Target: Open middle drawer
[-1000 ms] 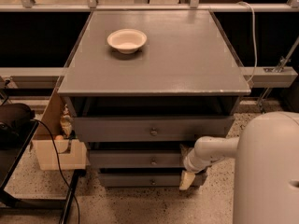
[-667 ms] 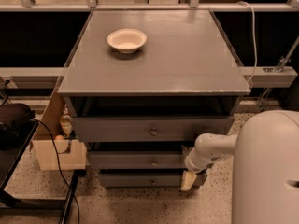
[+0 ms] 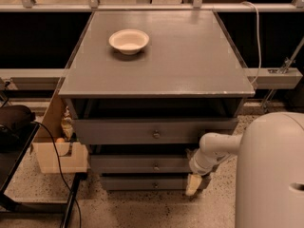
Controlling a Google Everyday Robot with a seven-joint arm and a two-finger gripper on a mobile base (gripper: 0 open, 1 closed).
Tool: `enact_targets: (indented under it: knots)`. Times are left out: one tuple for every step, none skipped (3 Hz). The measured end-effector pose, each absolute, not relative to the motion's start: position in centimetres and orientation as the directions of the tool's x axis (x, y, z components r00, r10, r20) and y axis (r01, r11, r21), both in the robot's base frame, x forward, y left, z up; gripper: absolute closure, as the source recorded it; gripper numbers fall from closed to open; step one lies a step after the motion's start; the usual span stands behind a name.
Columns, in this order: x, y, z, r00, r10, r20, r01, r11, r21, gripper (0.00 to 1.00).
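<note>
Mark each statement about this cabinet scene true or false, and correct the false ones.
1. A pale round bowl sits on the flat grey cabinet top. True.
2. The end effector touches the small round metal knob of the grey wooden middle drawer. False: it hangs by the right end of the lower drawer fronts, well to the right of the knob.
3. The bowl is at the front right corner of the top. False: it sits toward the back left.
4. A pale box stands on the floor to the left of the cabinet. True.
</note>
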State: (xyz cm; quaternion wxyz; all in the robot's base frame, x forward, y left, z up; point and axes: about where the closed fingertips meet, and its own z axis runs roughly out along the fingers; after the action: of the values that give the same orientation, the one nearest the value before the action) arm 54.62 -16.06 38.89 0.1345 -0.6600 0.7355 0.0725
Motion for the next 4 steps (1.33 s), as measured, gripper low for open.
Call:
enact_targets:
  knots:
    - [53.9, -16.3, 39.1, -0.104, -0.952, -0.289, -0.991, 0.123, -0.047, 0.00]
    - [53.0, -16.5, 39.4, -0.116, -0.950, -0.289, -0.992, 0.127, -0.022, 0.00]
    - [52.0, -16.6, 39.5, -0.125, -0.950, -0.286, -0.992, 0.129, 0.005, 0.00]
    - [50.9, -16.8, 39.7, -0.134, -0.950, -0.282, -0.991, 0.130, 0.032, 0.00]
